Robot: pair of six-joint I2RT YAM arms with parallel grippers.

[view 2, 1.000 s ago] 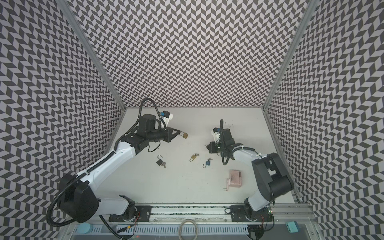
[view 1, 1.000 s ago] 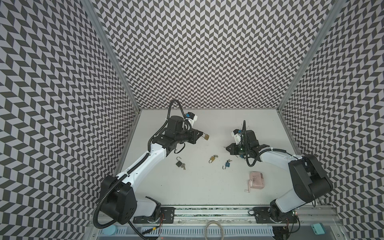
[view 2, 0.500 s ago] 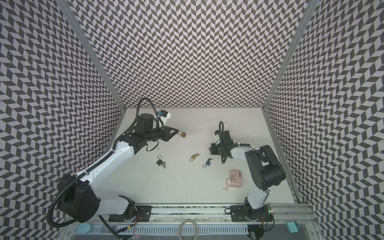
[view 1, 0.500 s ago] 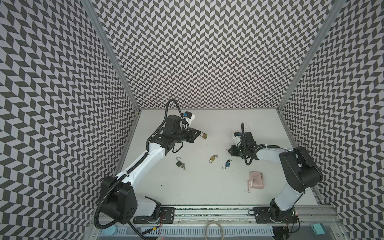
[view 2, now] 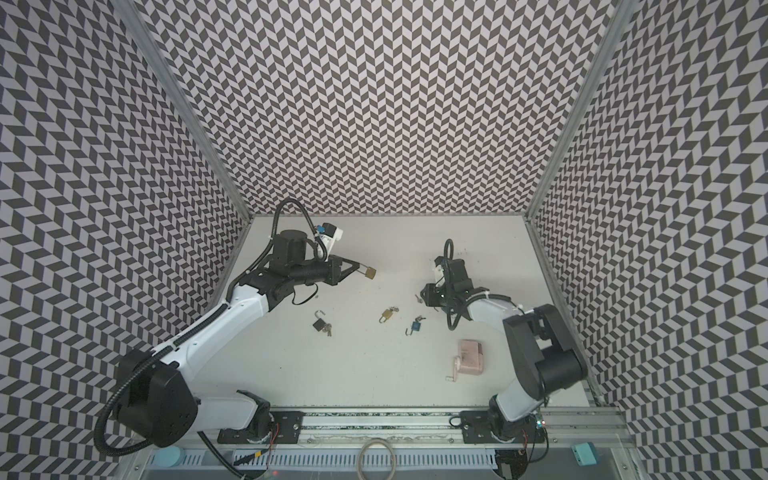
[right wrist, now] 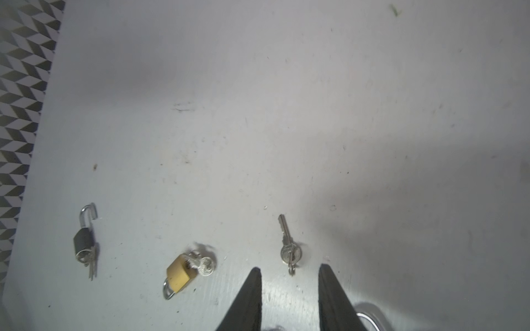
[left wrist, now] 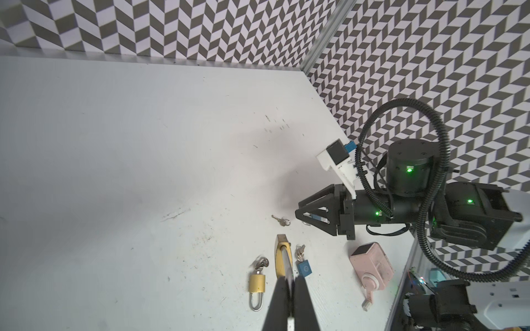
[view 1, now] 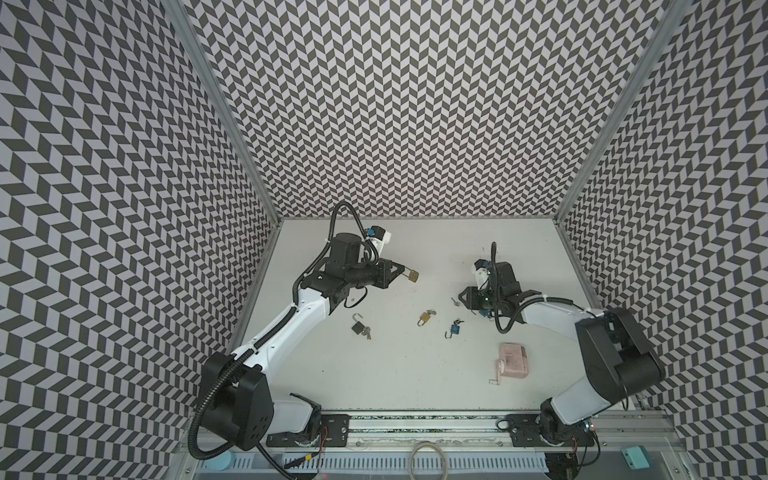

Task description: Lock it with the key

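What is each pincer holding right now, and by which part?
Left pincer grips the brass padlock by its shackle; right pincer is open, holding nothing.

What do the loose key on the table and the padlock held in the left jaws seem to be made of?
Loose key: probably steel or nickel-plated metal; silvery grey with a dull shine. Held padlock: probably brass; yellow-gold body with a satin sheen.

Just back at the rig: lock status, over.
Left gripper shut on brass padlock, raised. Right gripper open, key lying loose at its tips. Nothing in the way.
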